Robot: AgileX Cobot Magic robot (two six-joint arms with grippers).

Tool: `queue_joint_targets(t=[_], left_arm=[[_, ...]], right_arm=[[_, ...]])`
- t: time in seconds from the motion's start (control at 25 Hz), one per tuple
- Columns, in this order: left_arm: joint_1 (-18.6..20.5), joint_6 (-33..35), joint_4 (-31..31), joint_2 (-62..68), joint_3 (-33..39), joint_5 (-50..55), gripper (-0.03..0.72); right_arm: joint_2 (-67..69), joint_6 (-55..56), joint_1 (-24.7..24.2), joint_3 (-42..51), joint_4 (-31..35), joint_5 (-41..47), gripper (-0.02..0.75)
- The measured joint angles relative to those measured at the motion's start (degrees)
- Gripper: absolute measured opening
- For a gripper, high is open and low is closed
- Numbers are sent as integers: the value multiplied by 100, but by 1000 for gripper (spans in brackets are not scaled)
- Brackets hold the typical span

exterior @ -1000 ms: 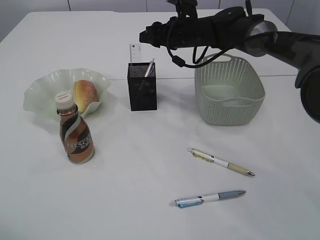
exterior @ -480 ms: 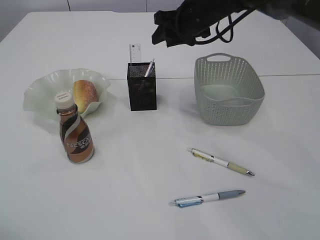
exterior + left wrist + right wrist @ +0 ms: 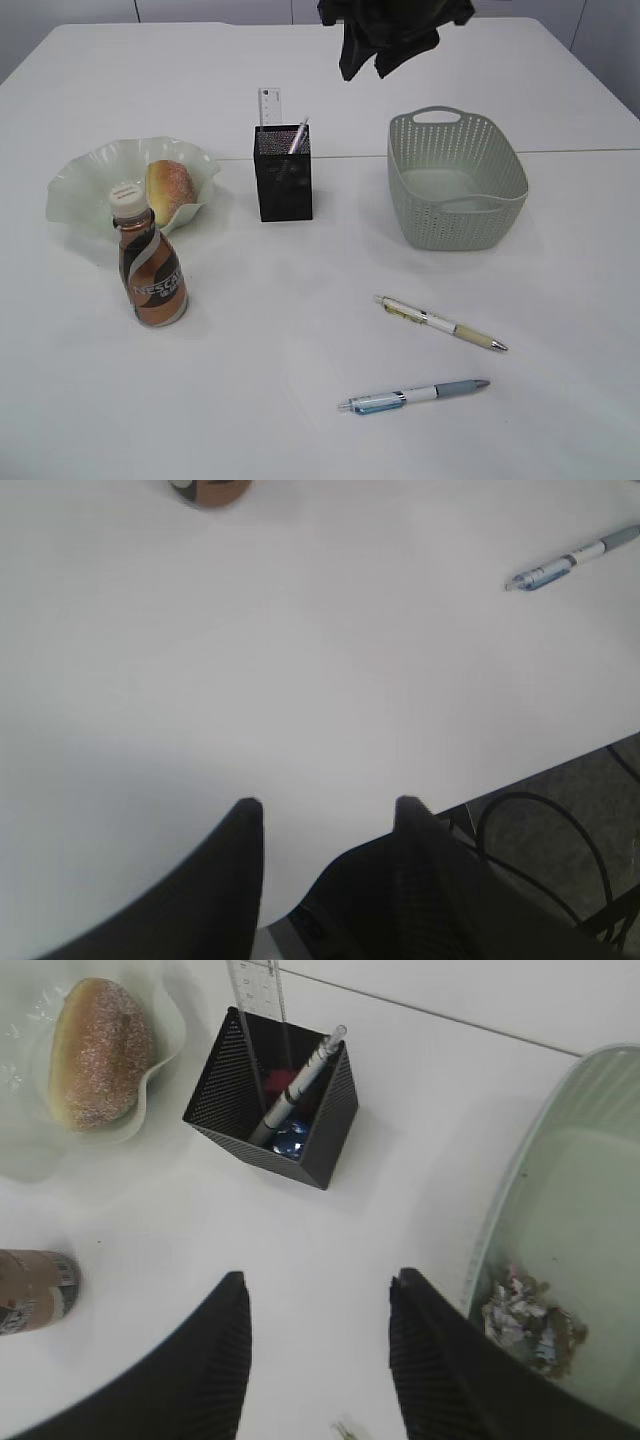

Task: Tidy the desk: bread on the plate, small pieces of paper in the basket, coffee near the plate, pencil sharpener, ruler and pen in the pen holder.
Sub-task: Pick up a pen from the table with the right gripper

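Observation:
The bread [image 3: 171, 189] lies on the wavy pale plate [image 3: 80, 180], with the coffee bottle [image 3: 151, 272] standing in front of it. The black mesh pen holder [image 3: 284, 175] holds a ruler [image 3: 270, 105] and a pen [image 3: 299, 134]; a blue sharpener [image 3: 290, 1138] shows inside it in the right wrist view. The green basket [image 3: 455, 190] holds crumpled paper [image 3: 522, 1318]. Two pens lie on the table: a cream one [image 3: 440, 323] and a blue one [image 3: 412, 396]. My right gripper [image 3: 360, 65] is open and empty, high above the table to the right of the holder. My left gripper [image 3: 325, 805] is open and empty over the table's front edge.
The white table [image 3: 300, 300] carries all of this. In the left wrist view the table's near edge [image 3: 540, 780] and cables on the floor [image 3: 560, 850] show at lower right.
My right arm has lifted and moved toward the right of the exterior view. Nothing on the table has moved.

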Motion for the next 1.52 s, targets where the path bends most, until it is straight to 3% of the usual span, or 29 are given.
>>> queue_joint_targets(t=[0.36,0.72,1.0,1.52], left_arm=[[0,0,0,0,0,78,316],[0,0,0,0,0,90,316],[0,0,0,0,0,90,316],[0,44,55,0,0,-4,316]], right_arm=[[-378,329,284,231,-493,52,338],[-961,343,685,2495,-598,42,337],[-1002,13,705,3557,-820,-10,336],[-800,-883,705,4000,-1124,-96,335]])
